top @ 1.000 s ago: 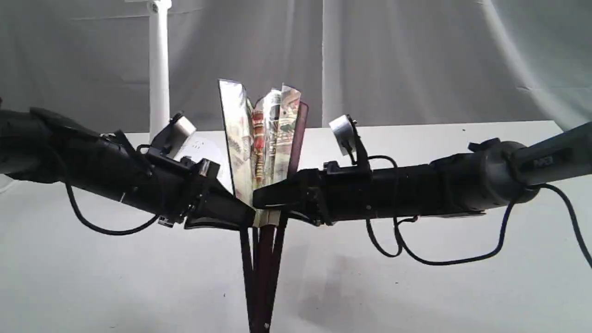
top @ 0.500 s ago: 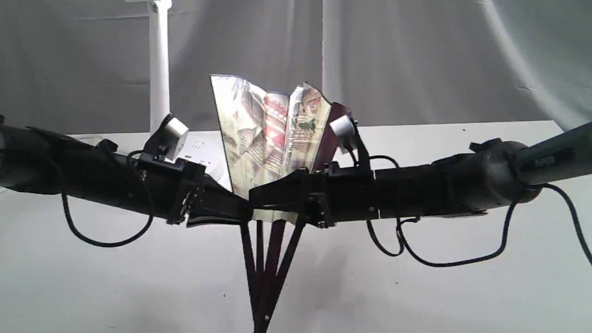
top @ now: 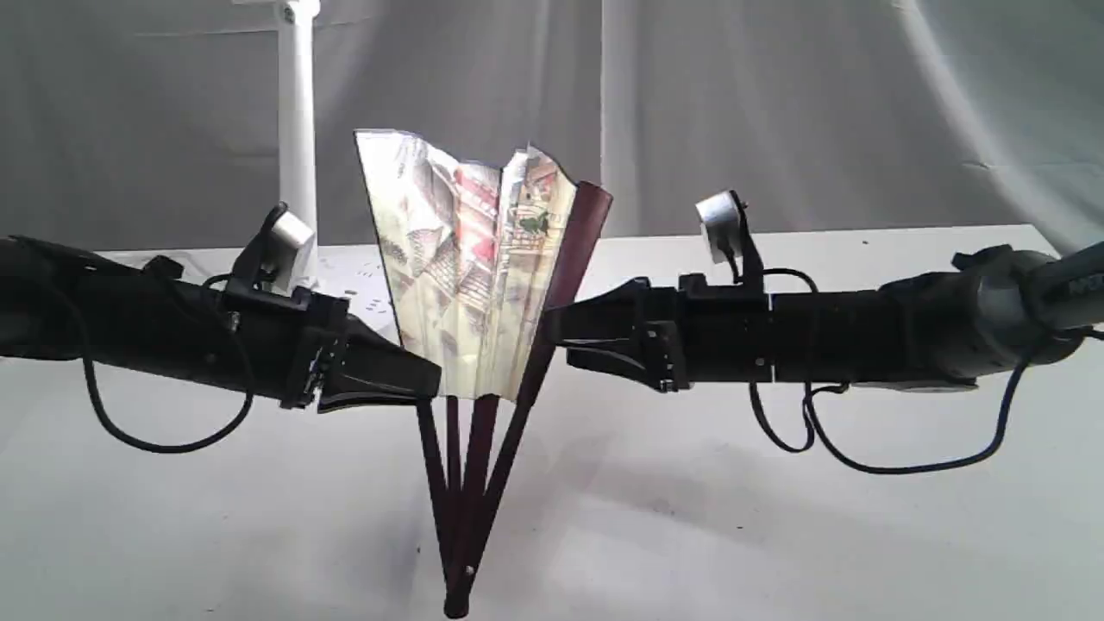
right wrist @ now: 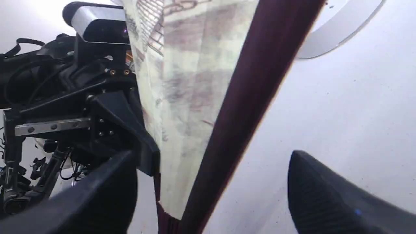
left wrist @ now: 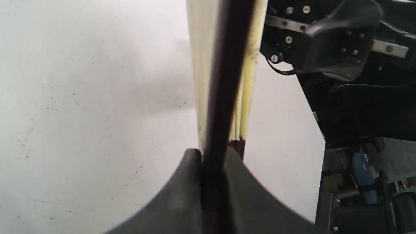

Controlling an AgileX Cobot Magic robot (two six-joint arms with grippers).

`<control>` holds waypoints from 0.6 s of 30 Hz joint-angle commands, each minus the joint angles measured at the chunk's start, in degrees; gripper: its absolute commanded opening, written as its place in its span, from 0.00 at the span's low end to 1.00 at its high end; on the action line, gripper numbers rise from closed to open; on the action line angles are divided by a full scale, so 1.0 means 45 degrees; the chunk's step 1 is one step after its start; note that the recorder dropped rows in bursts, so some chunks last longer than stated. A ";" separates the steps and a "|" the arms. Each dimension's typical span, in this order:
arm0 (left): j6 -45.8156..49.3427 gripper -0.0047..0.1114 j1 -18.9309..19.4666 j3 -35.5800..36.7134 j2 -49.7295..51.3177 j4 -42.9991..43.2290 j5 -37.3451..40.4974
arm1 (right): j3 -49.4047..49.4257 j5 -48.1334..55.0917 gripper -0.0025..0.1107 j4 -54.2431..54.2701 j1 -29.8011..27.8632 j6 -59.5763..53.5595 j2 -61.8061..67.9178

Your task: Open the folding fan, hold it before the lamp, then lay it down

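right jaws retreated, spread wide | left jaws clamped on fan [top: 466,276] | long axis upright, pivot down

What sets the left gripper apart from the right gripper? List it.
The left gripper is shut on the folding fan, pinching a dark outer rib; the right gripper is open, holding nothing. The left gripper sits lower, at the leaf's bottom edge; the right gripper higher, beside the maroon end rib. Both are black and point toward the fan.
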 commanded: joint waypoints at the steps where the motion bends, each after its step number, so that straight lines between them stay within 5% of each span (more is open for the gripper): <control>1: 0.0140 0.04 0.0024 -0.0072 -0.0028 -0.0193 0.0190 | -0.0135 0.0130 0.60 0.0012 -0.0043 -0.0135 -0.0066; 18: 0.0060 0.04 0.0000 -0.0072 -0.0028 -0.0012 0.0190 | -0.2190 -0.0437 0.60 0.0012 -0.0076 0.0818 -0.0023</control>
